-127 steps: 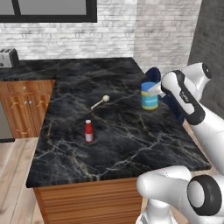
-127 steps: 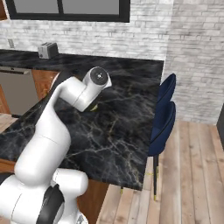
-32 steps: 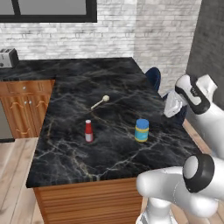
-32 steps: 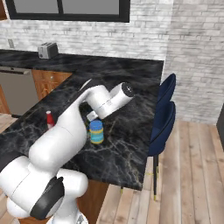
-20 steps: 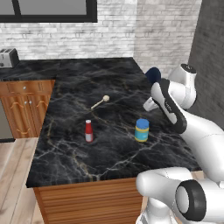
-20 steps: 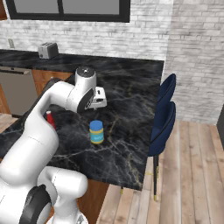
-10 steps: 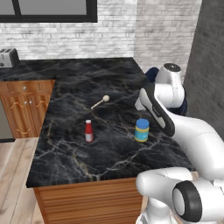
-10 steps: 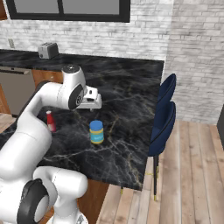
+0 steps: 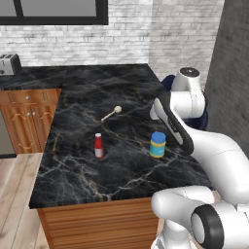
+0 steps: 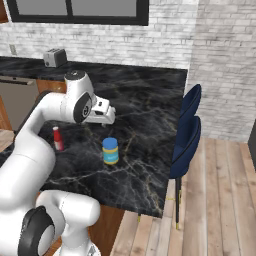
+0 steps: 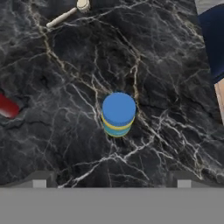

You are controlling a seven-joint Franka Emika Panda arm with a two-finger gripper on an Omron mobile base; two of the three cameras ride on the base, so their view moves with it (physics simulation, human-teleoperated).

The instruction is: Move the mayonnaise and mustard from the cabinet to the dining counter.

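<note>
Blue-lidded mayonnaise (image 11: 118, 114) upright on dining counter (image 11: 175, 87) | below open claw (image 11: 111, 183)

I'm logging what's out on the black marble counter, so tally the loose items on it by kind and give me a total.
Jars: 1, the mayonnaise with the blue lid
Bottles: 1, the slim red bottle
Utensils: 1, a pale wooden utensil, perhaps a spoon
Total: 3 on the dining counter
</note>
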